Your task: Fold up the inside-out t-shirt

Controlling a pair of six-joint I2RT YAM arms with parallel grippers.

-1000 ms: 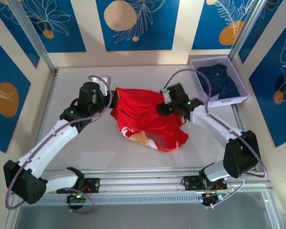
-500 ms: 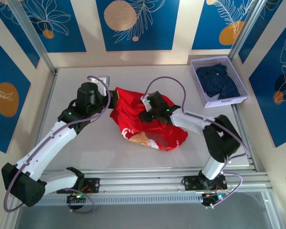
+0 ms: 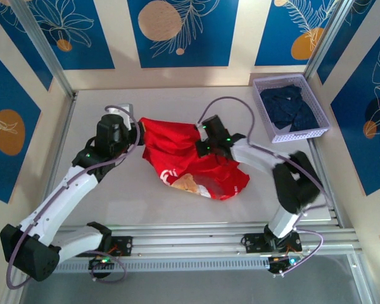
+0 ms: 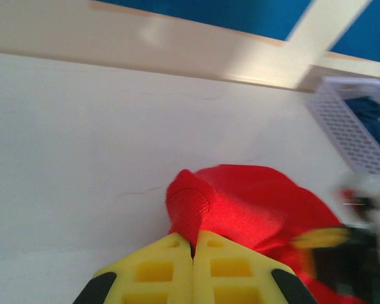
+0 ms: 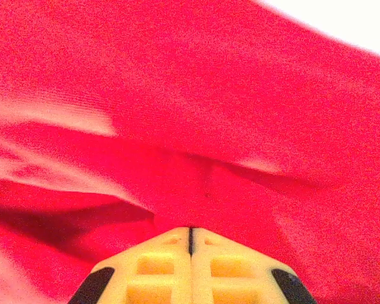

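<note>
From above, the inside-out t-shirt (image 3: 196, 161) is lying crumpled in the middle of the table (image 3: 114, 190), plain red over most of it, with the printed picture (image 3: 187, 183) showing at its near edge. I am reaching my left pincer (image 3: 138, 133) in to the shirt's far left corner, and my right pincer (image 3: 202, 147) is sitting on the cloth near the shirt's far edge, right of centre. From up here I cannot tell how the jaws of either are standing. Well apart from the shirt, in the far right corner, a white basket (image 3: 261, 101) is holding navy clothing (image 3: 290, 104).

At my left wrist, I am pressing the two yellow fingers of the left pincer (image 4: 192, 239) together, and they are clamping a ribbed red fold of the t-shirt (image 4: 253, 202) that is poking up just beyond the tips. The rest of the shirt is trailing off to the right over the pale table (image 4: 82, 139), and the basket (image 4: 348, 130) is showing at the right edge, blurred.

At my right wrist, I am holding the fingers of the right pincer (image 5: 190, 233) together with only a hairline between them. They are nipping the red t-shirt (image 5: 209, 114), whose creases are running in to the tips. A sliver of table (image 5: 361, 19) is peeking out at the top right corner.
</note>
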